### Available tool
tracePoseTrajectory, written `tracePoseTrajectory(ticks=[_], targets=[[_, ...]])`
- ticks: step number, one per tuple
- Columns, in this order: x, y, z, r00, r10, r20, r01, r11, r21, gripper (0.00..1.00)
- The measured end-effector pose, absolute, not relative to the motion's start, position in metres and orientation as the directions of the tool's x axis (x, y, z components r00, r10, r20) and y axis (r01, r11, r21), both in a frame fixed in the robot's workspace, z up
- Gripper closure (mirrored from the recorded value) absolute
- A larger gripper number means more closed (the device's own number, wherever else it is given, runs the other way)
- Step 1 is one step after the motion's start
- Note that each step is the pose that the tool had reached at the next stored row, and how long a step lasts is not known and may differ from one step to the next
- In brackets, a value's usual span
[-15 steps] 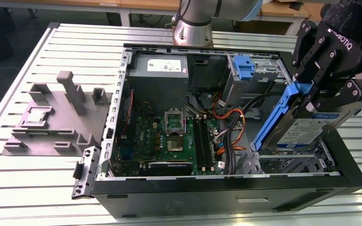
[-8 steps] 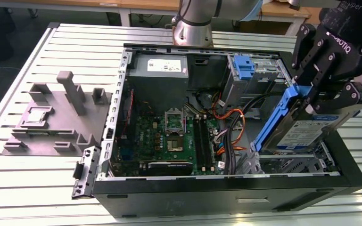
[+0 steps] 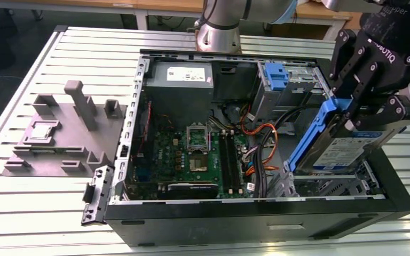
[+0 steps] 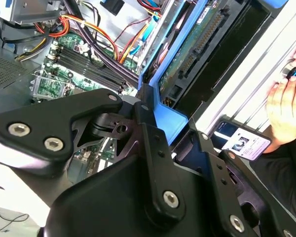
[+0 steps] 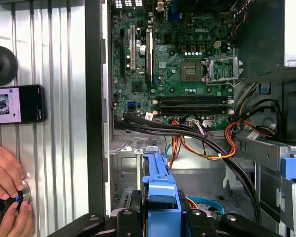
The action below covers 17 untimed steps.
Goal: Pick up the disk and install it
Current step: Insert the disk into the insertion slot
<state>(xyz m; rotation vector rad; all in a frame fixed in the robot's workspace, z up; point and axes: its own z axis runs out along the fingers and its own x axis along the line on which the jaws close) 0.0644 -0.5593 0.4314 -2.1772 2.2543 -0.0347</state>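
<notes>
Lying open, black metal computer case (image 3: 262,226) holds green motherboard (image 3: 190,154) | silver-grey blue-framed flat disk (image 3: 337,149) hangs tilted over drive bay (image 3: 333,185), long axis steep, lower end toward bay | black gripper (image 3: 362,114) clamps its upper end.

A slatted metal table (image 3: 34,208) stands before wooden desks (image 3: 84,5) on a dark floor (image 3: 70,18).

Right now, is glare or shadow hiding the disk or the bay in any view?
Exterior view: even light, no glare on the disk, but the bay beneath it sits in shadow. First wrist view: motherboard evenly lit. Second wrist view: the dark hand blocks the foreground.
</notes>
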Motion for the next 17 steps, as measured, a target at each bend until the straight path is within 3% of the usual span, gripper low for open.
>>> tracePoseTrajectory(ticks=[11,14,17], targets=[[0.0644,-0.5593,0.4309,-0.035,-0.999,0.010,-0.999,0.035,-0.021,0.62],[0.0644,-0.5594,0.4307,-0.035,-0.999,0.010,-0.999,0.035,-0.021,0.50],[0.0644,-0.5594,0.4275,-0.035,-0.999,0.010,-0.999,0.035,-0.023,0.50]])
